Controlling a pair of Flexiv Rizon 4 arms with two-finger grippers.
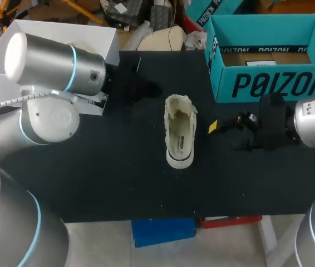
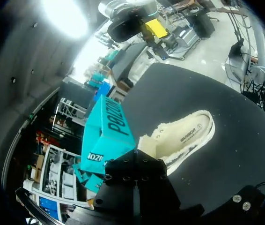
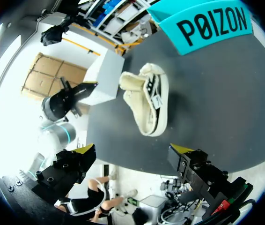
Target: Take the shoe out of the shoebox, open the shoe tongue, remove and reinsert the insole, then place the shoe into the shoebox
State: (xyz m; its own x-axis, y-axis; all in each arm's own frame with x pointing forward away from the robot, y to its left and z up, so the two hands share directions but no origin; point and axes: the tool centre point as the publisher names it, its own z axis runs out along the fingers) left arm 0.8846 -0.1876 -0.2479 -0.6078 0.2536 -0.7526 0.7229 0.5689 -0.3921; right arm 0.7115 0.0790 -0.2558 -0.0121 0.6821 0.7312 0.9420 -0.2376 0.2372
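- Table (image 1: 118, 183): black and flat. It carries everything below, and bare surface shows on every side of the shoe.
- Shoebox (image 1: 269, 83): teal and open-topped, at the far right. It stands beyond and to the right of the shoe, not touching it.
- White box (image 1: 99, 39): at the far left, partly behind our left arm.
- Shoe (image 1: 180, 130): out of the shoebox, mid-table. Its long axis runs far to near, the fleecy opening is at the far end, and the printed insole shows inside.
- Right gripper (image 3: 133, 150): fingers spread wide, holding nothing. The shoe lies ahead of it, broadside on; in the head view the gripper sits just off the shoe's right flank at mid-length.
- Left gripper (image 1: 146, 87): near the shoe's far end, on its left. It is closed.
- Judgement: both grippers are near the shoe and neither is clearly closer, but the right one is squarer to it.
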